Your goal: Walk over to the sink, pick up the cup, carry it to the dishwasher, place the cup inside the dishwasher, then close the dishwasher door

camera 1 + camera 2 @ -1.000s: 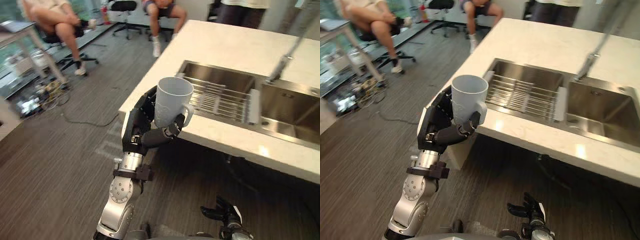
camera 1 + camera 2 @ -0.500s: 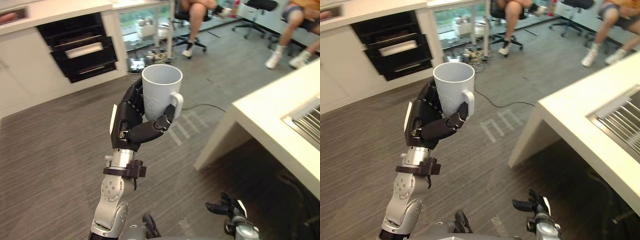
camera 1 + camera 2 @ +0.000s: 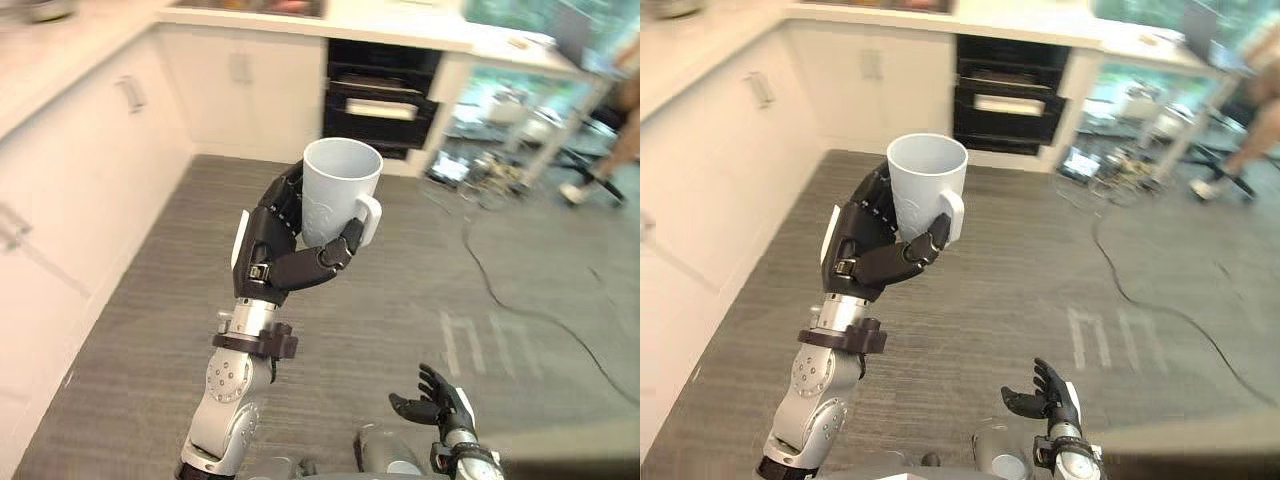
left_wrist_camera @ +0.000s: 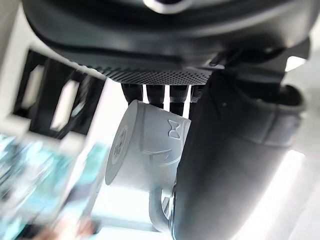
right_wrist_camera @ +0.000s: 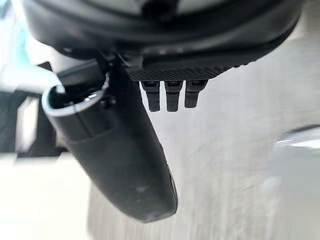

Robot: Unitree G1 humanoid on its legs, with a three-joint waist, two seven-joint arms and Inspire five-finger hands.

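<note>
Kitchen corner: grey plank floor (image 3: 400,300), white cabinets (image 3: 90,130), dark built-in appliance (image 3: 380,95) set in the far run of units.

Item 1, cup (image 3: 338,200). Pale mug with one side handle, upright, mouth up, no contents visible past the rim. It is held aloft over the floor, well apart from the appliance and from every counter. Judged rigid, light while empty, smooth-walled and so rather slick, and likely to chip or break if dropped on this hard floor. The best hold is round the body; the handle serves as a stop against turning.

Item 2, left hand (image 3: 275,245). Fingers wrapped round the cup's far side, thumb crossing the near side just below the handle. The grasp looks firm.

Item 3, right hand (image 3: 432,400). Low and near the robot, fingers loosely spread, holding nothing.

Item 4, the appliance. It may be the dishwasher; whether its door stands open cannot be told.

Stage judged: carrying. Placing and door-closing are not yet done.
</note>
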